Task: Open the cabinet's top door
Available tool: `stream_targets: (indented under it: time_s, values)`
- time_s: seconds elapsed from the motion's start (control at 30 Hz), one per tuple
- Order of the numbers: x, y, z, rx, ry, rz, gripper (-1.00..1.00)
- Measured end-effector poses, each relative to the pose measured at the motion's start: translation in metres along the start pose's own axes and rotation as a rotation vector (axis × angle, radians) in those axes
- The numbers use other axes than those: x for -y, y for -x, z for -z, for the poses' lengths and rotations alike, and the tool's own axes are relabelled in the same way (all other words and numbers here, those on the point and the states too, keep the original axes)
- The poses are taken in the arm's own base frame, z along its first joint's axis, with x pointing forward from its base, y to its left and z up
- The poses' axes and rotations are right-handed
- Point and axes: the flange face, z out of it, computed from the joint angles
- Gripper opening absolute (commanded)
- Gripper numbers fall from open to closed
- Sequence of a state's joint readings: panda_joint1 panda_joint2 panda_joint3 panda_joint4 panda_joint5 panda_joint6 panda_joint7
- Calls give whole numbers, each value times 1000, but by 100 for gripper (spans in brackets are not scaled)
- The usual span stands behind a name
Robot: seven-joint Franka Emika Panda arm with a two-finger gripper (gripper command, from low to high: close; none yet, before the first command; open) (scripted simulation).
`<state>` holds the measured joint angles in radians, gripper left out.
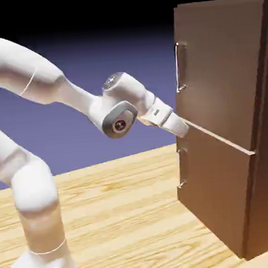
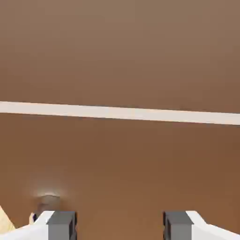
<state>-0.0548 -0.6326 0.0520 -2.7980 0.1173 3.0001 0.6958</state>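
The cabinet (image 1: 262, 149) stands at the right of the exterior view. Its top door (image 1: 222, 78) is the taller upper panel and lies flush and shut, with a thin vertical silver handle (image 1: 180, 67) near its left edge. My gripper (image 1: 184, 128) hangs below that handle, at the pale seam (image 1: 222, 139) between the two doors, close to the front. In the hand view brown wood fills the picture and the seam (image 2: 120, 113) crosses it. The gripper (image 2: 119, 227) is open, with nothing between its grey fingertips (image 2: 61, 224).
The shorter lower door (image 1: 214, 192) has its own small handle (image 1: 180, 168). A small metal stub (image 2: 48, 202) shows low on the left in the hand view; I cannot tell which handle it belongs to. The cabinet stands on the wooden table (image 1: 126, 216).
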Motion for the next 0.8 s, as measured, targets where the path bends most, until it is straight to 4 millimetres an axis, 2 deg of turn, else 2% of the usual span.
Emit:
stream_targets:
  time_s: [0.17, 0.37, 0.6, 0.8]
  values:
    - [0, -26, 42, -73, -31, -108, 0]
    - [3, -42, 90, -154, -88, -208, 0]
    - [13, -42, 137, -243, -174, -280, 0]
    - [30, -29, 162, -315, -256, -297, 0]
